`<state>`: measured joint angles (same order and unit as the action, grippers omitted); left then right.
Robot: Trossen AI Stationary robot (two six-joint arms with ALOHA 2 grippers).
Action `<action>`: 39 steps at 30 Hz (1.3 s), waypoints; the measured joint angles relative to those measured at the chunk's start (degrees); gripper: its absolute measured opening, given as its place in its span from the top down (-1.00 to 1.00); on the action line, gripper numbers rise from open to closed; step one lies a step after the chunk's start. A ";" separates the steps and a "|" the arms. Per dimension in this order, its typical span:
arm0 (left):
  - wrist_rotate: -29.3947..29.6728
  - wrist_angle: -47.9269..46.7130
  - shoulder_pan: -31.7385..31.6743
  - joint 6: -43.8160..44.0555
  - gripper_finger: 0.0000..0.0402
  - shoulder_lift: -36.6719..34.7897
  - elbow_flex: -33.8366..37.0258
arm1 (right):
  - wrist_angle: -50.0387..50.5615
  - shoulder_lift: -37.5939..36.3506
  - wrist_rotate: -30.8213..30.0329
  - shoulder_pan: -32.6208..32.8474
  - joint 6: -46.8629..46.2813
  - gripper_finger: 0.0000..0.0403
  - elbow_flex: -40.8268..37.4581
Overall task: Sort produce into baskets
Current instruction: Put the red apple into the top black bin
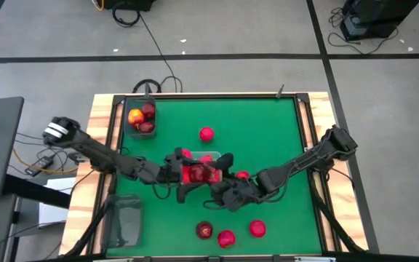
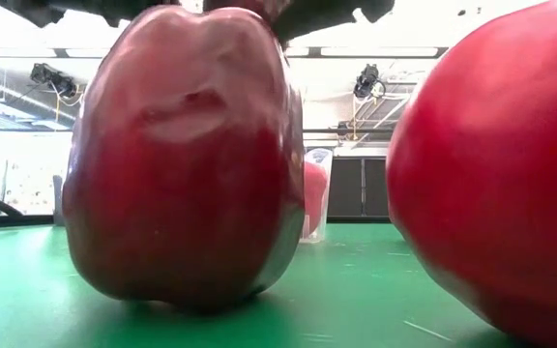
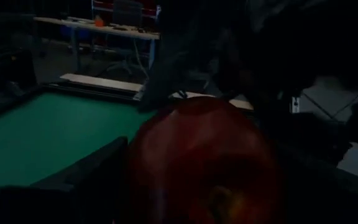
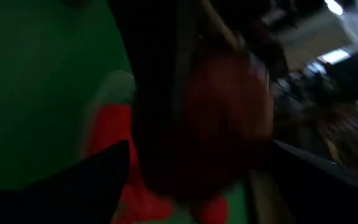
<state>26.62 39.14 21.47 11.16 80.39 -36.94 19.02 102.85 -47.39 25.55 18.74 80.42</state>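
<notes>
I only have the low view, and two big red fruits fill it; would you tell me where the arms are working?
Observer: The left gripper and right gripper meet at the table's middle, over a clear basket holding red peppers.
Operator: Thank you. Is anything sorted elsewhere?
Observer: Yes, the corner basket at the far left holds a yellow-orange fruit and maroon apples.
Operator: What lies loose?
Observer: A red ball beyond the middle, and three fruits along the near edge.
</notes>
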 joint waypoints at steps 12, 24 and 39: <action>20.40 -64.49 14.08 24.96 -0.69 -20.21 -9.06 | 20.77 -0.44 -4.21 4.87 -38.95 -0.88 -0.04; -10.14 -100.10 30.73 61.55 -0.69 -14.75 -18.17 | 20.58 -0.44 -1.71 5.02 -45.10 -0.81 -0.04; -19.37 -103.34 34.77 65.62 -0.68 -3.92 -17.97 | 19.68 -0.44 0.63 4.84 -44.70 -0.81 -0.04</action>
<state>7.25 -64.19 56.24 76.78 76.47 -54.92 38.69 102.41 -46.76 30.39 -25.95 80.38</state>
